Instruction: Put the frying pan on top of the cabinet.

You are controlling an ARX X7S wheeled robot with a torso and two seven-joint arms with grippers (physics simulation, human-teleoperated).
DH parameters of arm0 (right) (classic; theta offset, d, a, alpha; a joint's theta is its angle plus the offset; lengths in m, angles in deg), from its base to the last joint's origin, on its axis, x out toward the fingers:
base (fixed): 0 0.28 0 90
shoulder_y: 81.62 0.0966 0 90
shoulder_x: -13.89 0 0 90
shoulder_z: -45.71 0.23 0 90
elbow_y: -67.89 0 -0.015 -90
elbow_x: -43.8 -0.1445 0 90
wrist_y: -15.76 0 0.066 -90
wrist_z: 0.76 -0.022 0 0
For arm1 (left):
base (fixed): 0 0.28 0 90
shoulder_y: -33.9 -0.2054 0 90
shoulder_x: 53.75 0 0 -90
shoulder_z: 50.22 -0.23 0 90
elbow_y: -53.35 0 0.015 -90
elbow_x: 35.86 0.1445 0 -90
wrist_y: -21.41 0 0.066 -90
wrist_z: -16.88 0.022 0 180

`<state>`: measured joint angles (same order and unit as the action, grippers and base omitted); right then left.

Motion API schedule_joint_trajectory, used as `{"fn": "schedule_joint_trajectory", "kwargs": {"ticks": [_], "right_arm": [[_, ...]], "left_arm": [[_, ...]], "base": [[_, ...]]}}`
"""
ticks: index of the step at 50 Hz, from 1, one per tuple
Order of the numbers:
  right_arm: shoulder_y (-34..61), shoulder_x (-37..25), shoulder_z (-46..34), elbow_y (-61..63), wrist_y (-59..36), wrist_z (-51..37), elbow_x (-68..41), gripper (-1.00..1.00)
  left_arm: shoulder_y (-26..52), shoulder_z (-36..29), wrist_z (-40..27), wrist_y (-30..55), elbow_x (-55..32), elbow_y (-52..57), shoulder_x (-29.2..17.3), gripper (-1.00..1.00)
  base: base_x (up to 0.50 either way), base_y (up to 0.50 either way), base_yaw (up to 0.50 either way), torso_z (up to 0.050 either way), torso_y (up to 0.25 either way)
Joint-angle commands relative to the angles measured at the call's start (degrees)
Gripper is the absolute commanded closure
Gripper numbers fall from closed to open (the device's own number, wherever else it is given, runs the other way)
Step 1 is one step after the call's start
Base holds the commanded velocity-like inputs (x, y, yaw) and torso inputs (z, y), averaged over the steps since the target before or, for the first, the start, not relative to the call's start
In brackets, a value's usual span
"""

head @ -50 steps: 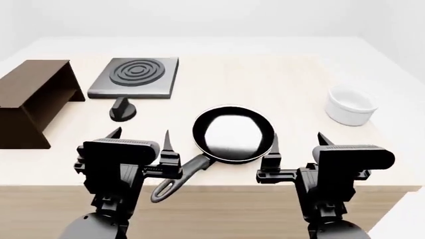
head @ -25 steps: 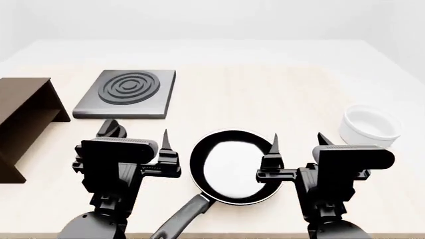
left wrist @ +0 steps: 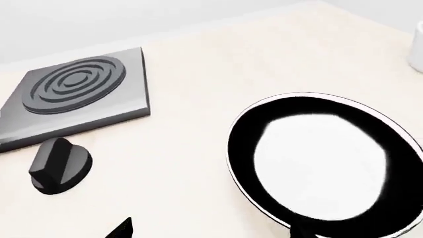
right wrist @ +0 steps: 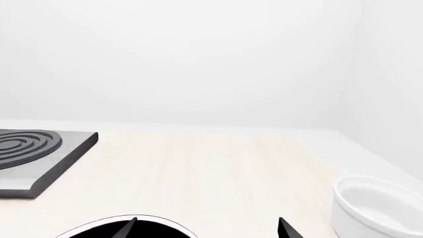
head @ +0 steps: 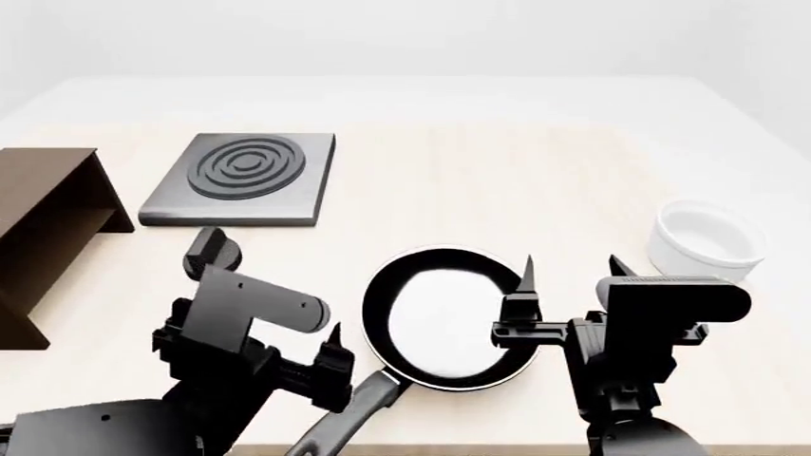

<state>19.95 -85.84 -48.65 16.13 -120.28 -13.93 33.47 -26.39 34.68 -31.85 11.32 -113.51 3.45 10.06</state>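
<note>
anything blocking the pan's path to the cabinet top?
Nothing visible. The frying pan sits on open table; the cabinet is off to the left. The knob and hotplate lie near that line, but a lifted pan should clear both.

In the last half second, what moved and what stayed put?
The left gripper tilted and dropped toward the frying pan's handle, fingers open, nothing grasped. The right gripper, pan, hotplate, bowl and cabinet stayed put.
</note>
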Motion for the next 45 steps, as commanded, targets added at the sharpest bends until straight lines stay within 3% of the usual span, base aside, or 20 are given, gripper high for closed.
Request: {"fn": "schedule_joint_trajectory", "kwargs": {"ticks": [1, 5, 10, 30, 45], "right_arm": [[0.0, -0.3, 0.0, -0.2, 0.3, -0.4, -0.4, -1.00], [0.1, -0.4, 0.1, -0.6, 0.5, -0.5, -0.7, -1.00], [0.1, -0.5, -0.3, -0.7, 0.6, -0.6, -0.7, -1.00], [0.3, -0.9, -1.4, -1.4, 0.9, -1.3, -1.0, -1.00], [0.3, -1.3, -1.9, -1.6, 1.3, -1.8, -1.2, -1.00]], "left_arm": [[12.4, -11.7, -24.1, 1.8, -44.4, -8.2, -14.4, -1.00], [16.7, -17.7, -25.6, -0.8, -52.3, -10.6, -16.7, -1.00], [19.6, -22.2, -25.3, 0.8, -54.0, -11.5, -16.4, -1.00], [22.6, -28.9, -24.0, 3.1, -46.1, -19.4, -11.0, -1.00], [20.1, -32.9, -21.8, 3.4, -41.7, -20.1, -7.1, -1.00]], "base": [[0.00, 0.00, 0.00, 0.000, 0.000], [0.00, 0.00, 0.00, 0.000, 0.000], [0.00, 0.00, 0.00, 0.000, 0.000], [0.00, 0.00, 0.00, 0.000, 0.000], [0.00, 0.00, 0.00, 0.000, 0.000]]}}
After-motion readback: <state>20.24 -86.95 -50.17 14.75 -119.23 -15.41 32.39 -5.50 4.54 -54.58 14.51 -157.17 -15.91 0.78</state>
